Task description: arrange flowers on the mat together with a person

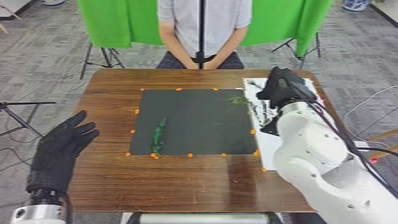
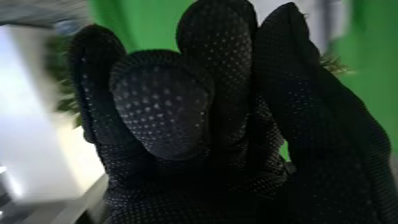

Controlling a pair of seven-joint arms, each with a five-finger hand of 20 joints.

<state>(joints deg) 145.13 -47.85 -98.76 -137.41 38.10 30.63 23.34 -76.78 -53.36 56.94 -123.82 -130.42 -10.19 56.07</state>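
Our right hand [image 1: 284, 87] grips feathery green sprig [image 1: 238, 100] by dark grey rectangular mat [image 1: 202, 122]; we should lower gently, then release.

1. The table [image 1: 102, 187] before you is brown wood, smooth, with a soft gloss.
2. You see a dark mat [image 1: 195, 122] on it, flat and matt.
3. Your left hand [image 1: 60, 145] and right hand [image 1: 284, 87] wear black matt fabric; close up, the knit looks rough and dotted.
4. Your right arm's white shell [image 1: 309, 135] looks like smooth, slightly glossy plastic.
5. Facing you, the curtain [image 1: 115, 25] is green cloth, softly creased.
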